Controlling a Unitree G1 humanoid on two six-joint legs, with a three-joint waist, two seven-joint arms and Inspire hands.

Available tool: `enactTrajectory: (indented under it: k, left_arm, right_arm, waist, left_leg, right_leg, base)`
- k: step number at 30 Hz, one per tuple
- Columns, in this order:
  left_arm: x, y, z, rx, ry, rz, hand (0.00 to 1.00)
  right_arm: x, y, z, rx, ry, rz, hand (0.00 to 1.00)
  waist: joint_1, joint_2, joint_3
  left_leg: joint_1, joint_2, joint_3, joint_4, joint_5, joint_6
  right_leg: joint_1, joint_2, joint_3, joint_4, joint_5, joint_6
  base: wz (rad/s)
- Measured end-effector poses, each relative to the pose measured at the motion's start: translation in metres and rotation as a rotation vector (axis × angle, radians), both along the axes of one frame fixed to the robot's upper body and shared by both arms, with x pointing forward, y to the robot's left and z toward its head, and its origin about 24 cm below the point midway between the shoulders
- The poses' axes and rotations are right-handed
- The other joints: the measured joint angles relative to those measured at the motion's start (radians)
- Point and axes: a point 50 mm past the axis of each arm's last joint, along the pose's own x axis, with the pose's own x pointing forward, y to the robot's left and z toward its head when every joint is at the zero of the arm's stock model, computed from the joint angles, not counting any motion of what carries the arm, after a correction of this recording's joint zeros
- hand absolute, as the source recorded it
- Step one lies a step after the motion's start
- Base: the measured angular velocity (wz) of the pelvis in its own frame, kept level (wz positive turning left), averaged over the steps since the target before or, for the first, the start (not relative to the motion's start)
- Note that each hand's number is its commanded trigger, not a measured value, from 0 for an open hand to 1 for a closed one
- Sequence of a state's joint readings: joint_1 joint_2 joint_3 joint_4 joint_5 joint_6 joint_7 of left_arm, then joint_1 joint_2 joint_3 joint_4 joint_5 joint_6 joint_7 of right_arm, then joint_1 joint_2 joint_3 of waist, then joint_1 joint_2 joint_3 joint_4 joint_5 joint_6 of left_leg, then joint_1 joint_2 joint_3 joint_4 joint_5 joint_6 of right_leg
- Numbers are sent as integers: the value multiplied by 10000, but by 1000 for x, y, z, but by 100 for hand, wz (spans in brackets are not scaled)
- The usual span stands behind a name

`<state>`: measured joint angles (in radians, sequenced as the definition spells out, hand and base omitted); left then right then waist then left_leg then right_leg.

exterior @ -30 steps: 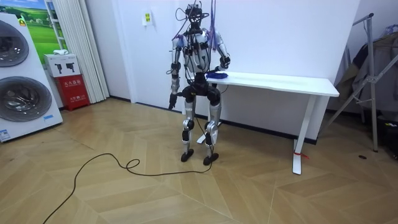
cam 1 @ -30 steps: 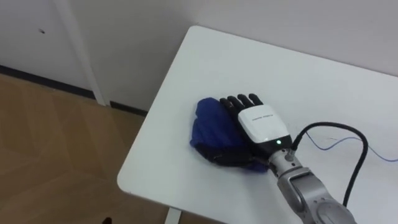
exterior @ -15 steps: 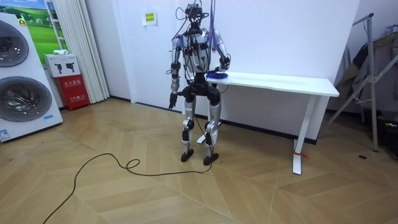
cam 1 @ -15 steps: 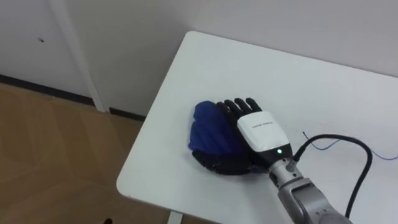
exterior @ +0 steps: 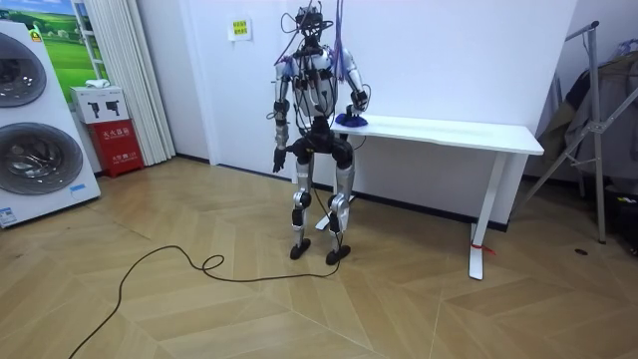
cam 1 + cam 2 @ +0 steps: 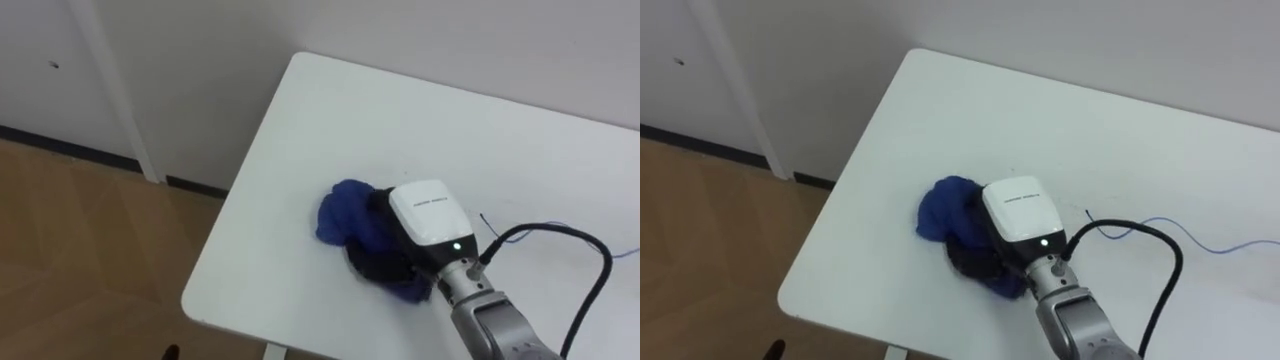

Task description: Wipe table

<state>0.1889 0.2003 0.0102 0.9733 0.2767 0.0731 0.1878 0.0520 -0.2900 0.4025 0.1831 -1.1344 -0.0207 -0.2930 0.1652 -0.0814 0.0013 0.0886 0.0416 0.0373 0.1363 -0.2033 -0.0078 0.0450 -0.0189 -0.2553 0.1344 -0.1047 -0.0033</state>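
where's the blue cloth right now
In the left eye view the blue cloth sits bunched under the right hand, on the white table near its left end, towards the near edge.

From where I'm standing the long white table top [image 6: 330,120] looks smooth and matt, the crumpled blue cloth [image 6: 345,215] soft and woven, the robot's right hand [image 6: 430,215] glossy white plastic on its back, and the herringbone wood floor [image 6: 80,230] faintly shiny.
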Motion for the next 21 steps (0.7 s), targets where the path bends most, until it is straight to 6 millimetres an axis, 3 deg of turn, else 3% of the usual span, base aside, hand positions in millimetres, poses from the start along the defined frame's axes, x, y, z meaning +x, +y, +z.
enactTrajectory:
  k: [5,21]
  left_arm:
    - [-2,0,0,162,-13,25,0]
    - [-15,1,-1,294,220,207,0]
  right_arm:
    - [1,0,0,133,60,-54,100]
    - [4,-7,-1,1291,659,-701,100]
  waist:
    - [11,-3,56]
    - [10,35,59]
  left_leg:
    - [67,2,22,-65,-86,58]
    - [80,1,25,-36,-93,66]
  right_leg:
    - [59,6,9,6,-38,57]
    - [77,-5,18,14,-37,57]
  base:
    - [1]
    - [0]
